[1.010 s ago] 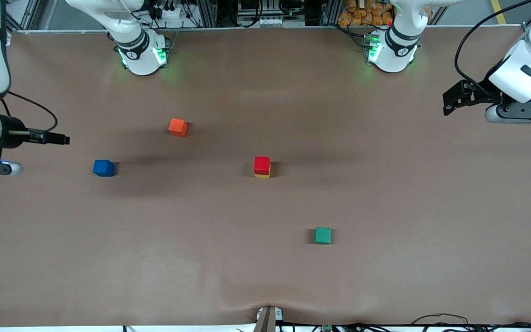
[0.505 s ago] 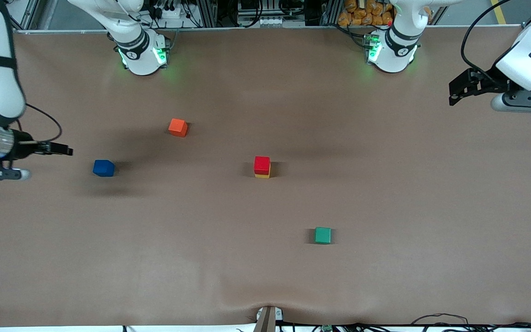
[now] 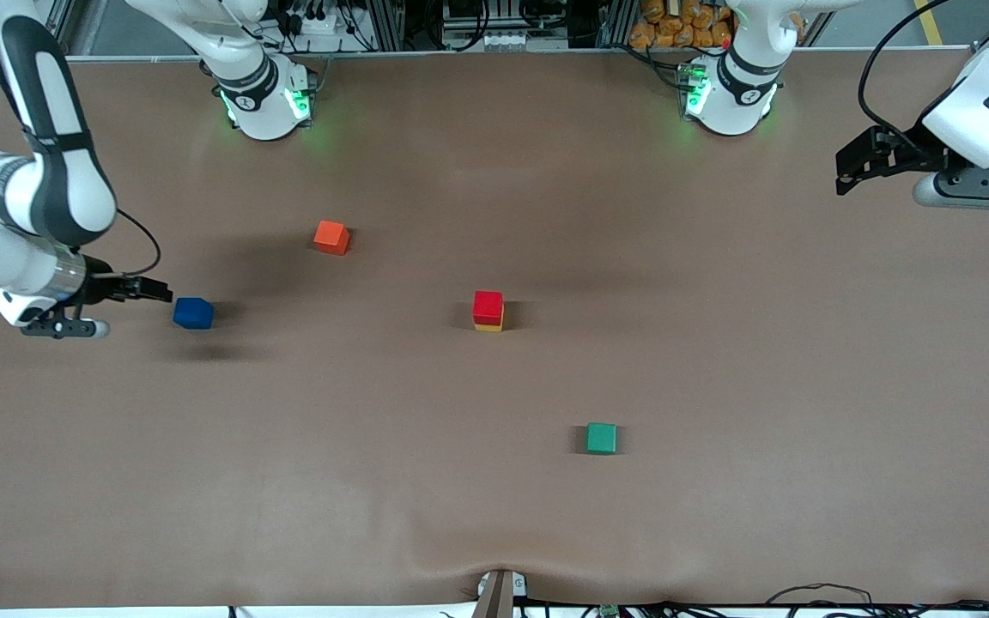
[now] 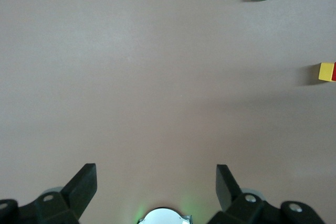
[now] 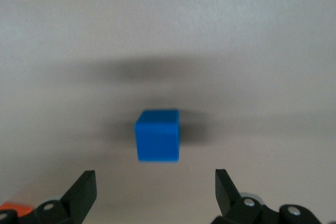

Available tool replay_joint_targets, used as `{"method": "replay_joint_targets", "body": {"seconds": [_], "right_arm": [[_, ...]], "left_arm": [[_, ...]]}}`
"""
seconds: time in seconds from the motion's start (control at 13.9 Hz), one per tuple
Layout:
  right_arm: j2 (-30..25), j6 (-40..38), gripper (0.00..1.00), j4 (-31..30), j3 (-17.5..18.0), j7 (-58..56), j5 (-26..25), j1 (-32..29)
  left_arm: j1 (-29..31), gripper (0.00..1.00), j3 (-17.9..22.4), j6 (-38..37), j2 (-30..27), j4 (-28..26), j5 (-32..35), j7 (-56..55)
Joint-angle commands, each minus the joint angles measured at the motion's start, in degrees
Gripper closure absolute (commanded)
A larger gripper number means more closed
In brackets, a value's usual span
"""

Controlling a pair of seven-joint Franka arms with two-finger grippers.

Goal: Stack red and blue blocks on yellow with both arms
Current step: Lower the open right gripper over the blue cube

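**With red already on yellow, blue sits just off the right tool**

While the right tool (image 3: pixel 164 293) hangs low over the brown tabletop (image 3: pixel 718 386) with its jaws wide and empty, the blue block (image 3: pixel 193 312) lies just beside its fingertips. Well apart from it, the red block (image 3: pixel 488 305) rests on the yellow block (image 3: pixel 488 326). Over the tabletop's end by its own base, the left tool (image 3: pixel 843 176) waits, jaws also wide, holding nothing. An orange-red cube (image 3: pixel 331 237) and a green cube (image 3: pixel 602 438) lie apart.

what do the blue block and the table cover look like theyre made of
Blue block: a solid, matte cube, likely painted wood or dense foam; its faces are flat and even with no glare and slightly soft edges. Table cover: a brown matte sheet, maybe vinyl or paper; it lies flat and smooth up to the edge nearest the front camera.
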Motion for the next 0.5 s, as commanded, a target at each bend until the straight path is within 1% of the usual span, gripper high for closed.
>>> {"method": "replay_joint_targets", "body": {"seconds": [0.0, 0.14, 0.43], "right_arm": [[4.49, 5.43, 0.00, -0.42, -0.17, -1.85, 0.56, 0.40], [6.17, 7.72, 0.00, -1.56, -0.26, -1.50, 0.64, 0.23], [7.58, 7.99, 0.00, -1.48, -0.26, -0.88, 0.73, 0.23]], "left_arm": [[1.76, 0.00, -0.21, -0.54, -1.43, -0.82, -0.42, 1.01], [1.76, 0.00, -0.30, -0.80, -1.69, -0.82, -0.42, 0.13], [1.85, 0.00, -0.30, -1.68, -1.70, -0.99, -0.42, -0.04]]}}
